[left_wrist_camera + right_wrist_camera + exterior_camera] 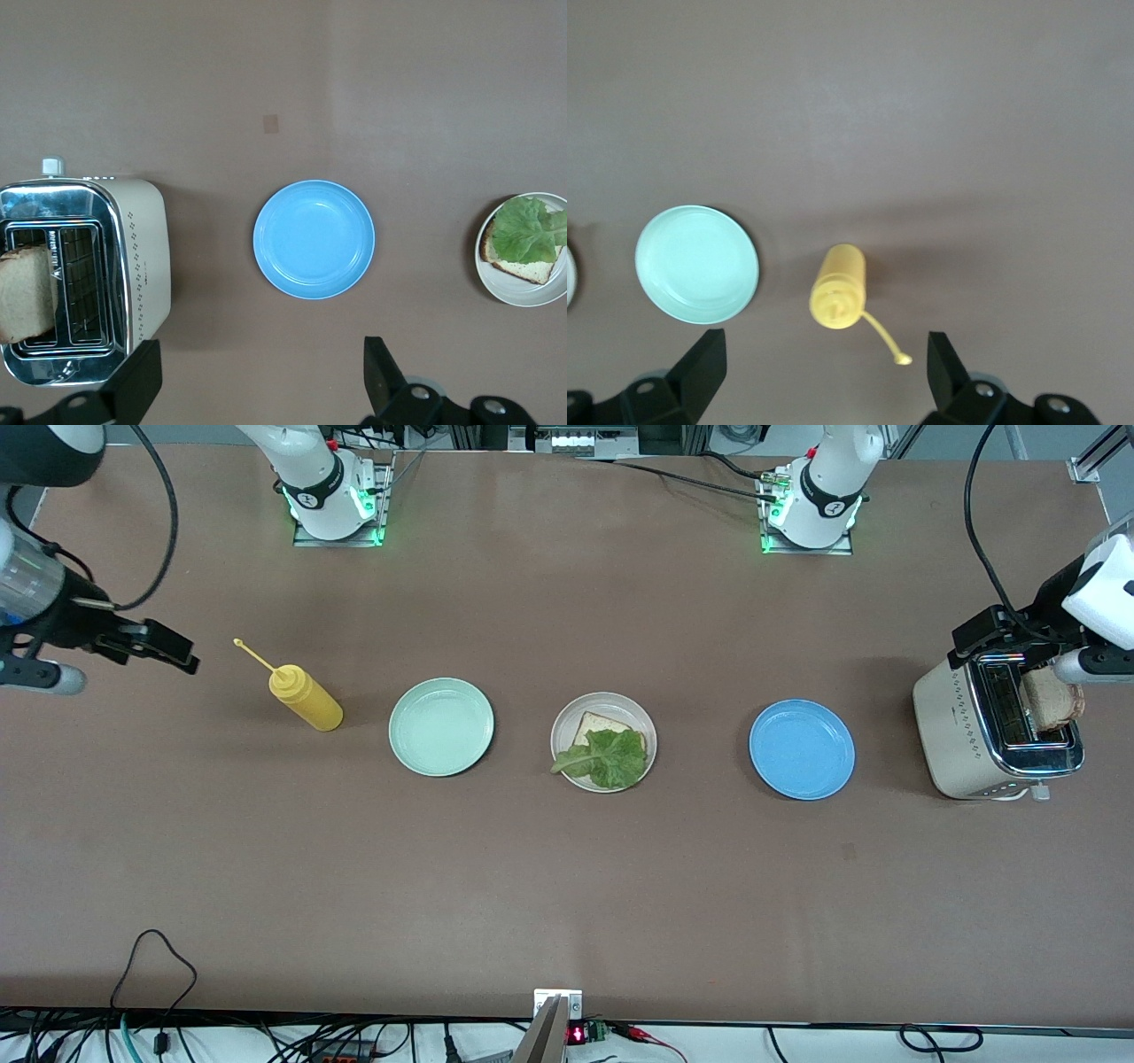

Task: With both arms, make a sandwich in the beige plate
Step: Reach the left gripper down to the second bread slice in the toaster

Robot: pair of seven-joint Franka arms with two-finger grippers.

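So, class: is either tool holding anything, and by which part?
Nothing is held. The left tool hangs open near the toaster; the right tool open near the mustard bottle.

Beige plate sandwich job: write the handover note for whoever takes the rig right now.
Left gripper: open, empty, up beside the toaster.
Right gripper: open, empty, above the table at the right arm's end, near the mustard bottle.
Done: one toast slice with the lettuce leaf on it lies in the beige plate.
Left: second slice stands in the toaster slot; move it onto the lettuce.
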